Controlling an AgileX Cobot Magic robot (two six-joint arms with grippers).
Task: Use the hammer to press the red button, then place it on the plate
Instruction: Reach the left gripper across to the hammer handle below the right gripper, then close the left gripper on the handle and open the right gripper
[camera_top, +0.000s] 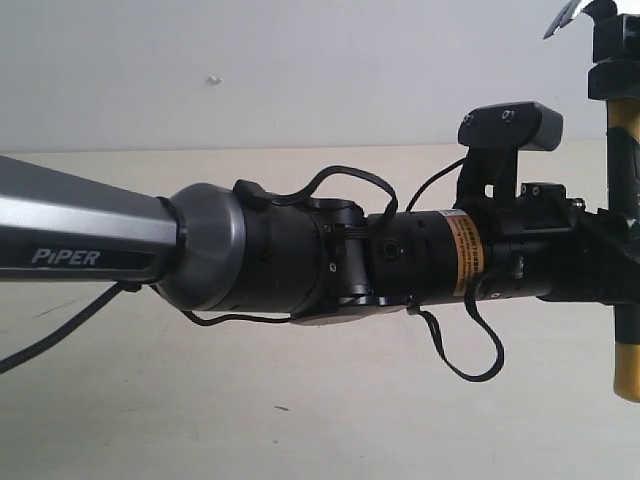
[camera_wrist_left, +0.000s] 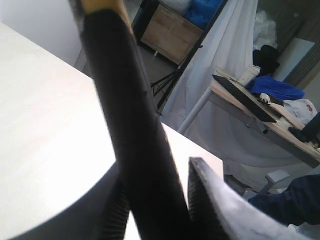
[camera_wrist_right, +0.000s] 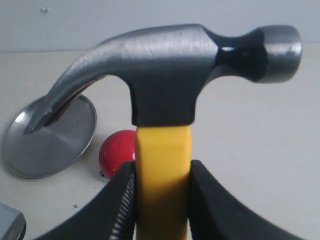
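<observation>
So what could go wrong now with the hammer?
1. The left gripper and the right gripper both seem to clamp the hammer. If they pull differently, or one lets go badly, it could twist or drop.
2. The red button sits close beside the plate, so a sloppy press might bang the plate instead.

A pale beige tabletop (camera_wrist_right: 260, 165) is shown, bounded at its far edge by a light wall. Two things are carried directly on it: a round silver plate (camera_wrist_right: 50, 145), laid flat, and a red button (camera_wrist_right: 116, 152), set just beside the plate's rim. Whether they touch cannot be told. A small dark mark (camera_wrist_right: 75, 205) is seen near the button.
</observation>
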